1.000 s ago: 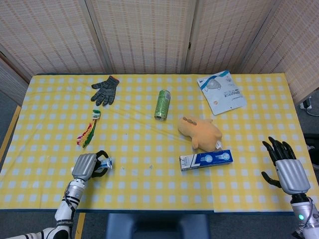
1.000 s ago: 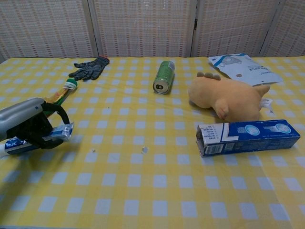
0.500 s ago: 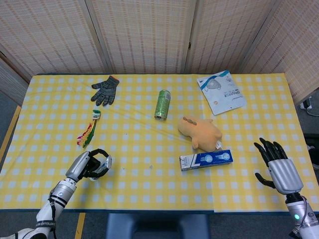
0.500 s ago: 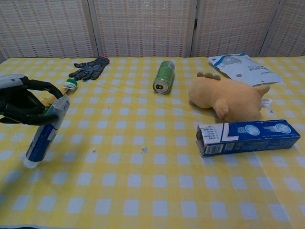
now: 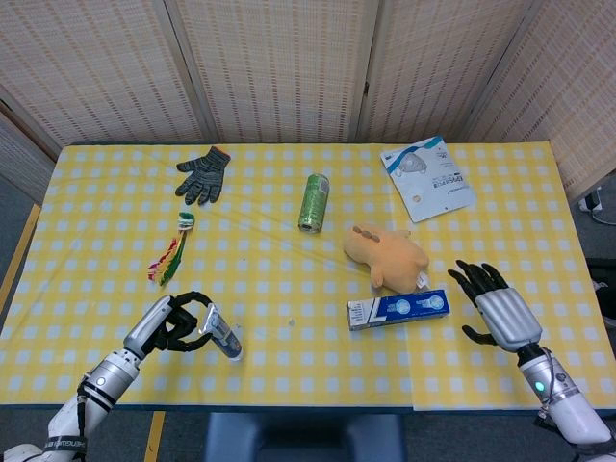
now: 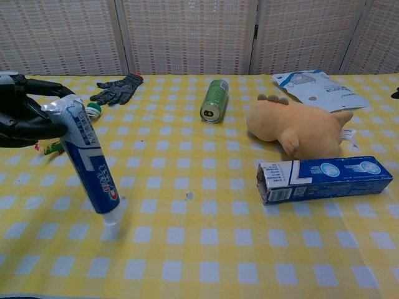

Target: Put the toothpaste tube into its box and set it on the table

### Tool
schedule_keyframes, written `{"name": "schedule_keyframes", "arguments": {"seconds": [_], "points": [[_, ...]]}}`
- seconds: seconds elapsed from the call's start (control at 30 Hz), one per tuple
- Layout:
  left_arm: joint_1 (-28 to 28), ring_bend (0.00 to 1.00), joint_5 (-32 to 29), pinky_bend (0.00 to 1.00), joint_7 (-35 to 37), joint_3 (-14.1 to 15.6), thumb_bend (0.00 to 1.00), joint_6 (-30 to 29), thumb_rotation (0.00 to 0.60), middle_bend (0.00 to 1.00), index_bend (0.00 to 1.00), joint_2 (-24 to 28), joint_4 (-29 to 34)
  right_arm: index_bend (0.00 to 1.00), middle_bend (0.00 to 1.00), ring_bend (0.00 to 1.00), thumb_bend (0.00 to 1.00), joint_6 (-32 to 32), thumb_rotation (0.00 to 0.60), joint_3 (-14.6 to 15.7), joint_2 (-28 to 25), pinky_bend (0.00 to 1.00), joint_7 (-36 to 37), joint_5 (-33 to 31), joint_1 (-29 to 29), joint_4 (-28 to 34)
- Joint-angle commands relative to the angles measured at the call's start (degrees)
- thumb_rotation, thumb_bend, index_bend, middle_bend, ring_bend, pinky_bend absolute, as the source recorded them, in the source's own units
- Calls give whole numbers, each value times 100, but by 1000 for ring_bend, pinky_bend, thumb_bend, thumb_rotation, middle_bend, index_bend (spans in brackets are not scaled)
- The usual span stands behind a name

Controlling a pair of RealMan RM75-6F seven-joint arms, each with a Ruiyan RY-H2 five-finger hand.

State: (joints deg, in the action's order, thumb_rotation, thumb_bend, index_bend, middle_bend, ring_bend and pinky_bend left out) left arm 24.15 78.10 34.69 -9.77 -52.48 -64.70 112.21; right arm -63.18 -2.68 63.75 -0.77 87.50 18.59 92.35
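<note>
My left hand [image 5: 171, 321] [image 6: 25, 112] grips the flat end of the blue and white toothpaste tube [image 5: 220, 336] [image 6: 90, 163] at the table's front left. The tube hangs tilted, its white cap down and close to the cloth. The blue toothpaste box [image 5: 398, 310] [image 6: 324, 178] lies on its side at the front right, its open white end facing left. Just right of the box, my right hand [image 5: 494, 307] hovers with its fingers spread and nothing in it. In the chest view only a dark tip of that hand shows at the right edge.
A tan plush toy [image 5: 387, 256] [image 6: 299, 129] lies right behind the box. Further back are a green can [image 5: 314, 201] on its side, a grey glove [image 5: 204, 173], a feather shuttlecock and a mask packet [image 5: 427, 176]. Yellow checked cloth [image 5: 289, 289] covers the table.
My left hand lifted the tube off the cloth and swung it from lying flat to cap down, moving right. My right hand came forward and left, closer to the box.
</note>
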Motion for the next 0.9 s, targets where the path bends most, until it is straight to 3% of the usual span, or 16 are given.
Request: {"name": "schedule_keyframes", "arguments": {"seconds": [0.03, 0.2, 0.43, 0.9], "points": [[-4, 1000, 20, 1000, 48, 10, 540, -61, 600, 1000, 1000, 46, 50, 77, 36, 62, 301, 390, 600, -55, 205, 0, -115, -104, 323, -52], [-12, 1000, 28, 1000, 67, 20, 540, -179, 600, 1000, 1000, 125, 100, 162, 112, 133, 302, 894, 600, -26, 339, 8, -305, -248, 624, 46], [-55, 1000, 45, 1000, 132, 67, 540, -332, 600, 1000, 1000, 225, 110, 184, 137, 186, 301, 1145, 600, 132, 427, 87, -387, -318, 749, 145], [-36, 1000, 79, 1000, 289, 144, 540, -451, 600, 1000, 1000, 224, -52, 186, 138, 187, 301, 1544, 600, 162, 854, 103, -125, -711, 980, -148]]}}
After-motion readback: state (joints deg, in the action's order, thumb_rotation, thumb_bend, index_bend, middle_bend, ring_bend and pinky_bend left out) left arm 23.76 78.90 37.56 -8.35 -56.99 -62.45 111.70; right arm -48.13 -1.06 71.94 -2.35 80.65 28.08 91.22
